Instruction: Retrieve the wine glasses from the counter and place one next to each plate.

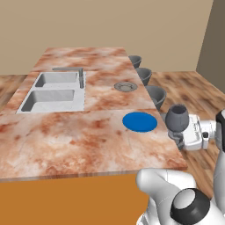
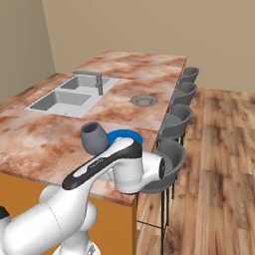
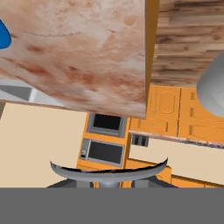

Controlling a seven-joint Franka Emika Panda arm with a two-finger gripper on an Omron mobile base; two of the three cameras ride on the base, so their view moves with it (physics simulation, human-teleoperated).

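Gripper (image 1: pixel 179 137) holds one wine glass (image 1: pixel 177 117) by its stem, closed on it, up in the air near the counter's near end, short of the blue plate (image 1: pixel 139 121). Carrying step; next, lower it alongside that plate.

A dark grey-blue glass (image 1: pixel 177 117) was seen against a counter (image 1: pixel 66 136) of reddish-brown and cream marbled stone, its cabinet front plain orange. One plate (image 1: pixel 139 121) was bright blue; the other (image 1: pixel 126 86) was grey with a ringed rim. The sink (image 1: pixel 55 91) and tap (image 1: pixel 74 74) were rendered in light grey, the stools (image 2: pixel 174 124) in darker grey. The floor (image 2: pixel 219 149) was patterned in brown wood planks, and the walls (image 2: pixel 149 25) were coloured tan.
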